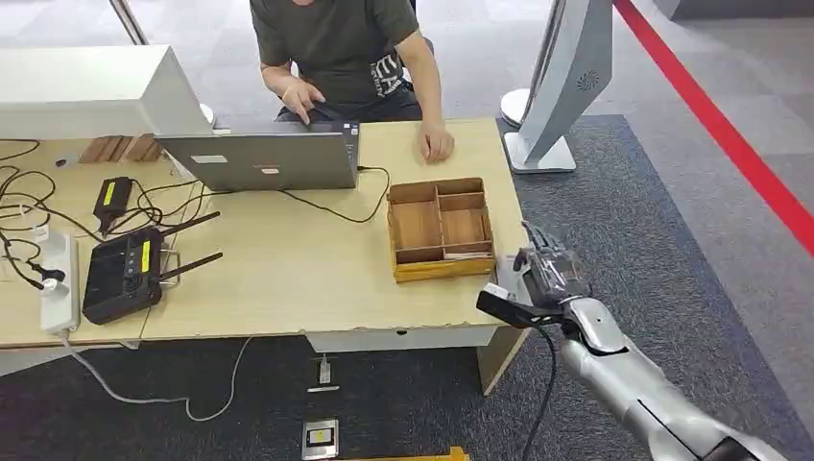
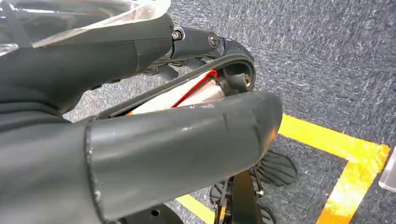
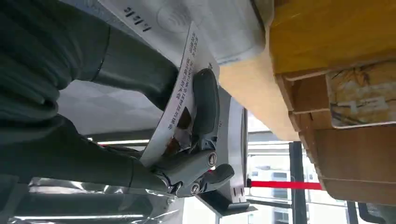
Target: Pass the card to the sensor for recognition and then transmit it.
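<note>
The right hand [image 1: 539,279] hangs off the corner of the pale wooden counter [image 1: 288,279], its dark fingers [image 3: 205,105] clamped on a white printed card [image 3: 180,100], thumb on one face and fingers on the other. Just beyond the fingertips lies a white flat sensor pad [image 3: 219,28] with a wave symbol, close to the card's edge; whether they touch is unclear. Beside it sits a yellow-rimmed wooden compartment tray [image 1: 441,229]. The left hand [image 2: 140,140] points at dark carpet; its fingers' state cannot be told.
</note>
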`<state>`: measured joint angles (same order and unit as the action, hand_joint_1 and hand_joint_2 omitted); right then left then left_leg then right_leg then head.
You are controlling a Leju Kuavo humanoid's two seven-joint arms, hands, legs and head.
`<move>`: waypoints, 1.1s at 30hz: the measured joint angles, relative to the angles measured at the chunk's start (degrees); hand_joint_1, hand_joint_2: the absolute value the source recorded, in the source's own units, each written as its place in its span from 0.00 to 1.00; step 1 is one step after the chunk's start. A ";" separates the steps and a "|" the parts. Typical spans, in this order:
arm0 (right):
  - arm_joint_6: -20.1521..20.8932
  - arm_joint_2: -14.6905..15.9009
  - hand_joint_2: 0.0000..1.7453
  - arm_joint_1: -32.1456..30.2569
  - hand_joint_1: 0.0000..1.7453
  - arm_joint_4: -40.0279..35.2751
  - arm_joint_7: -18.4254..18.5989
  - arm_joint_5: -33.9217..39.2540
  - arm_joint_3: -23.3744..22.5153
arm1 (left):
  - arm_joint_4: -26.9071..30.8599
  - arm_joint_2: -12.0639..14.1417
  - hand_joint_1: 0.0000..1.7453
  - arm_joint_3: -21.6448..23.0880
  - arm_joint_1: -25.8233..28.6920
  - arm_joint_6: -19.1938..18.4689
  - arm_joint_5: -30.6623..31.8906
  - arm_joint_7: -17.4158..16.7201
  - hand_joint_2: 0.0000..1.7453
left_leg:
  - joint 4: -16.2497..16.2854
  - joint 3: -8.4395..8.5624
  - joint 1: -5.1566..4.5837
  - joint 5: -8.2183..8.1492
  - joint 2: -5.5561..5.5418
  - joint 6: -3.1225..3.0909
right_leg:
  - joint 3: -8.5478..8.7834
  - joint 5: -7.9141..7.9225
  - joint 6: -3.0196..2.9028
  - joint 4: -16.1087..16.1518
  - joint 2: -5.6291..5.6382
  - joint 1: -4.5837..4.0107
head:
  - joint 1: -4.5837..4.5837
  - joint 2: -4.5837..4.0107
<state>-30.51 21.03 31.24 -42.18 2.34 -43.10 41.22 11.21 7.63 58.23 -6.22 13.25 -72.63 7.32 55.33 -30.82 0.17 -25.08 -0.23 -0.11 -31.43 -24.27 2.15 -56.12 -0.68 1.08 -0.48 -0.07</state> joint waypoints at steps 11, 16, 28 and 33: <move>-0.83 -0.20 1.00 0.14 1.00 1.42 -0.68 3.45 1.99 | 0.00 0.46 0.00 -0.46 0.01 1.11 -0.28 -1.64 0.00 | 0.00 0.00 0.00 0.00 0.01 0.00 | 0.00 0.00 0.00 0.00 0.00 0.00 | -0.02 0.00; -0.64 0.15 1.00 0.77 1.00 2.12 -0.68 4.02 2.53 | 0.00 0.46 0.00 -0.48 0.01 1.18 -0.48 -1.66 0.00 | 0.00 0.00 0.00 0.00 0.01 0.00 | 0.00 0.00 0.00 0.00 0.00 0.00 | -0.02 0.00; -0.96 0.00 1.00 0.29 1.00 3.71 -1.64 6.60 3.26 | 0.00 0.44 0.00 -0.50 -0.01 1.11 0.04 -1.35 0.00 | 0.00 0.04 0.00 0.00 0.03 0.00 | 0.01 0.00 0.00 0.01 0.00 0.00 | -0.02 0.00; -1.36 -0.28 1.00 -0.03 1.00 4.46 -2.01 7.32 3.28 | 0.00 0.46 0.00 -0.50 -0.01 1.11 0.13 -1.46 0.00 | 0.00 0.08 0.00 0.00 0.04 0.00 | 0.04 0.00 0.00 0.01 0.00 0.00 | -0.02 0.00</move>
<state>-31.87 20.74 31.21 -37.72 0.33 -35.78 44.50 11.21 8.09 57.72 -6.23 14.36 -72.50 5.86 55.33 -30.74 0.17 -25.08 -0.19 -0.11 -31.39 -24.27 2.15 -56.11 -0.68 1.08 -0.50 -0.07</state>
